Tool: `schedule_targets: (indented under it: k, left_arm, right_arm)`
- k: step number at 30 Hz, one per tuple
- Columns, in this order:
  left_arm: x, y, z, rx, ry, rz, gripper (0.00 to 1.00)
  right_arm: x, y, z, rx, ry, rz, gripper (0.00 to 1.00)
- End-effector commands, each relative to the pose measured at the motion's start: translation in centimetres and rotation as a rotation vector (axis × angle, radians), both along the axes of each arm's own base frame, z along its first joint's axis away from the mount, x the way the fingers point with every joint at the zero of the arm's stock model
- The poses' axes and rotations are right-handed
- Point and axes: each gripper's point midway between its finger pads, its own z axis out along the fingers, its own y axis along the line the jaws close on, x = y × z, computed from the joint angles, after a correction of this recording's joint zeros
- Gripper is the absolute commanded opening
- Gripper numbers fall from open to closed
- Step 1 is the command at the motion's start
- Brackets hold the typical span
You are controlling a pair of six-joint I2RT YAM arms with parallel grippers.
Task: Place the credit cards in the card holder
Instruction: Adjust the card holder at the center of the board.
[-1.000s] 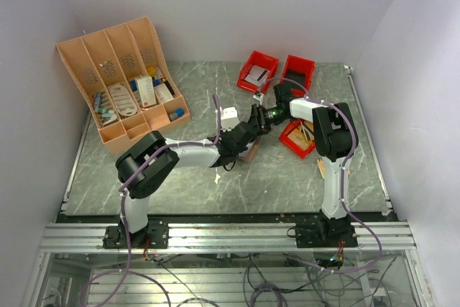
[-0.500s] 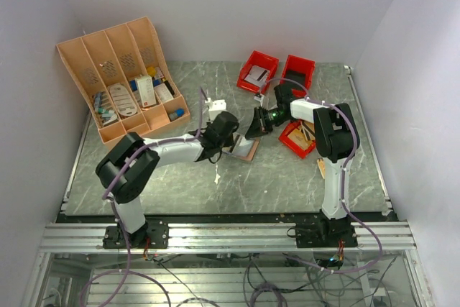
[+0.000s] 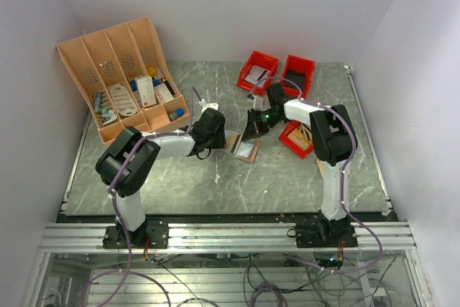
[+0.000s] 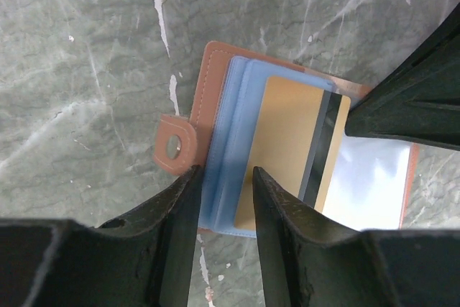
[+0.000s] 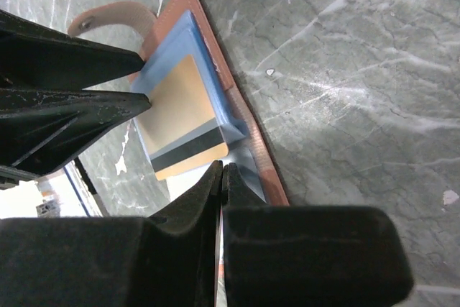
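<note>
Card holder: the card holder (image 3: 243, 147) lies open mid-table (image 3: 180, 185), between my hands.
Gold card: the gold card (image 4: 287, 141) sits part-way in a blue sleeve (image 4: 237, 106), striped end showing.
Left hand: my left hand (image 4: 225, 177) has drawn back leftward, fingers apart over the holder's left side.
Right hand: my right hand (image 5: 220, 169) stood apart a second ago; now pressed together, nothing visible between.
Meaning: the card looks nearly seated; likely one push remains.

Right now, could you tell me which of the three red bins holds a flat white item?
The rear left red bin; the rear right bin holds something dark, and the nearer bin shows tan things.
</note>
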Motion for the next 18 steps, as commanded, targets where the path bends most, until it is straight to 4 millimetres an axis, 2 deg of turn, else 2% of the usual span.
schedule_targets:
  k: [1,6,14,18]
  left_arm:
    - [-0.4,-0.9,-0.1,-0.050,0.018,-0.054,0.44]
    - [-2.1,-1.0,-0.4,-0.114,0.036,-0.074,0.44]
    - [-4.4,-2.2,0.7,-0.241,0.032,-0.133,0.45]
    - [-4.7,-2.3,0.9,-0.254,0.034,-0.133,0.45]
  right_arm:
    - [0.1,0.1,1.0,-0.029,-0.049,0.005,0.00]
    - [0.2,0.9,1.3,-0.027,-0.057,0.011,0.00]
    - [-0.3,1.9,1.8,-0.004,-0.067,0.039,0.00]
    - [-0.4,1.9,2.1,-0.001,-0.074,0.041,0.00]
